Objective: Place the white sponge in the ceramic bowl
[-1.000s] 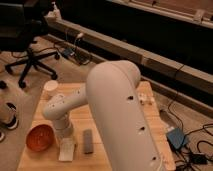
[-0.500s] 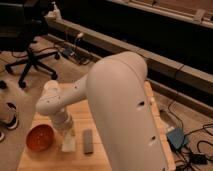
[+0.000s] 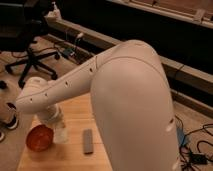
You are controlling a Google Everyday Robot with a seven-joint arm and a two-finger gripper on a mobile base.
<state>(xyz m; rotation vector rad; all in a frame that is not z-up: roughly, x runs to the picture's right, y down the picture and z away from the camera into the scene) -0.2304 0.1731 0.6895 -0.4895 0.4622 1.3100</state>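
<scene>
The orange-red ceramic bowl (image 3: 39, 138) sits on the wooden table (image 3: 75, 159) near its left edge. My gripper (image 3: 58, 128) hangs at the end of the white arm (image 3: 75, 85), just right of the bowl's rim. It is shut on the white sponge (image 3: 62, 135), a pale block that hangs below it, close to the bowl's right edge and well above the tabletop. The arm's large white elbow fills the right half of the view and hides much of the table.
A darker grey narrow block (image 3: 88, 141) lies on the table right of the gripper. A black office chair (image 3: 31, 52) stands on the floor behind at left. Cables (image 3: 196, 156) lie on the floor at right. A long ledge runs along the back.
The sponge has left its spot on the table to the left of the grey block and moved with the gripper up and left toward the bowl. The view has not moved.
</scene>
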